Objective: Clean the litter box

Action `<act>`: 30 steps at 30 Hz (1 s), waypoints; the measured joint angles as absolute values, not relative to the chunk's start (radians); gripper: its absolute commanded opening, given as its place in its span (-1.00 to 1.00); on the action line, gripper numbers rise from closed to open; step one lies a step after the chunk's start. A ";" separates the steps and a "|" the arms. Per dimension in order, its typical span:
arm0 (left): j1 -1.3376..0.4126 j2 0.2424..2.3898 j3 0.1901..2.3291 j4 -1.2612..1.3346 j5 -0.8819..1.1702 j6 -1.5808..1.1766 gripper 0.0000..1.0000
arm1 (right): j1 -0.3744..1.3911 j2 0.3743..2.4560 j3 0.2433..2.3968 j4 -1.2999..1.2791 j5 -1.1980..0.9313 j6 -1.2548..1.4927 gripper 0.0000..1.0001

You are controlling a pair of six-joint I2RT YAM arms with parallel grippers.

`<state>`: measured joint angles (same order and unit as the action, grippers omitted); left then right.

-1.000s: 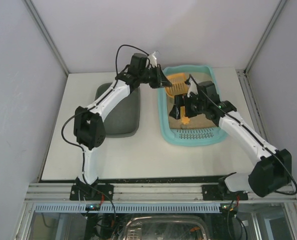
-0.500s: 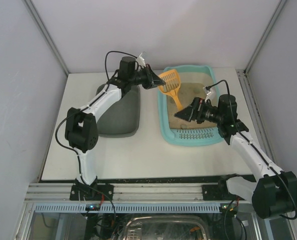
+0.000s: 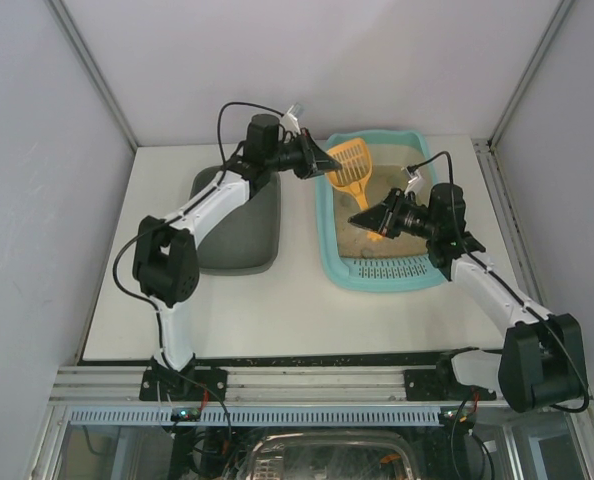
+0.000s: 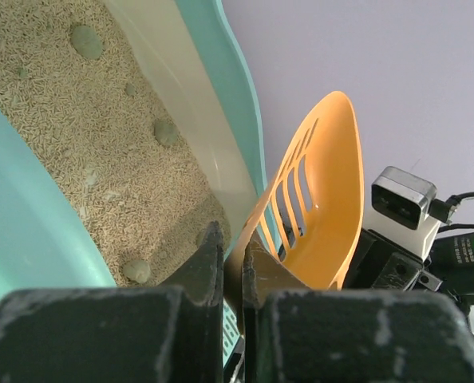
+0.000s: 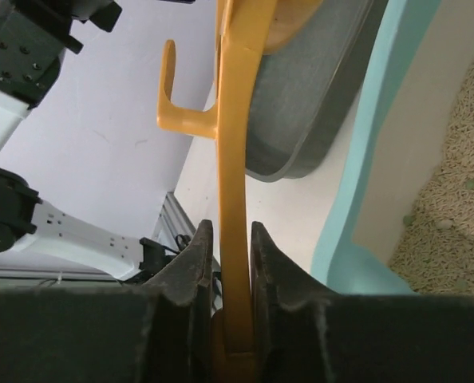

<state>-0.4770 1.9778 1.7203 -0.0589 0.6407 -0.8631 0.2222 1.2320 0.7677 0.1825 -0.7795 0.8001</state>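
Scoop (image 3: 349, 168) gripped at both ends above litter box (image 3: 324, 235)
We see left pincer (image 3: 326, 164) clamped on its slotted bowl, right pincer (image 3: 361, 218) closed on its handle. The box, toward the surface's (image 3: 267, 310) far right edge, looks stiff and litter-heavy; we'd grip its wide rim.
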 measured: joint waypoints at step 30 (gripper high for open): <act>-0.530 1.666 1.539 -0.359 -0.145 -1.114 0.99 | 0.263 1.601 1.246 -0.812 -0.113 0.504 -1.00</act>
